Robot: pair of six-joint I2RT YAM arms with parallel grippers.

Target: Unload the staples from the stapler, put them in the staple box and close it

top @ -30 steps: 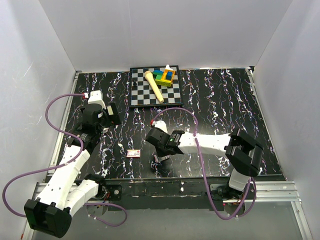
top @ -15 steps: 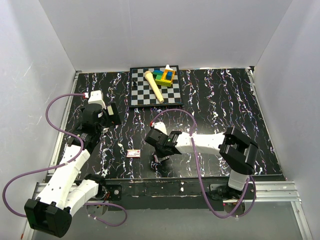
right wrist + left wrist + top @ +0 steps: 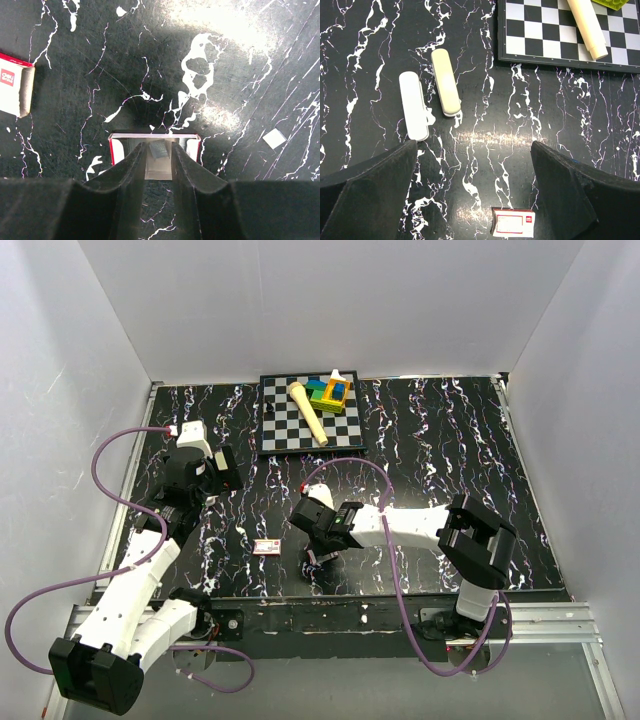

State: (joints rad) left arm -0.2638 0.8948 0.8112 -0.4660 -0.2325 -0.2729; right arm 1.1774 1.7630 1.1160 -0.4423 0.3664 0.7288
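Staples (image 3: 160, 148), seemingly, now in open tray

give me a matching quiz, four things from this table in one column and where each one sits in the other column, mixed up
Things
1 white stapler
2 cream cylinder
3 red-and-white box
4 staples

Places
a on the chessboard
b in the open tray, between the right gripper's fingers
c on the table beside the beige stapler
d alone on the table, apart from both staplers

Pairs: 1-c, 2-a, 3-d, 4-b
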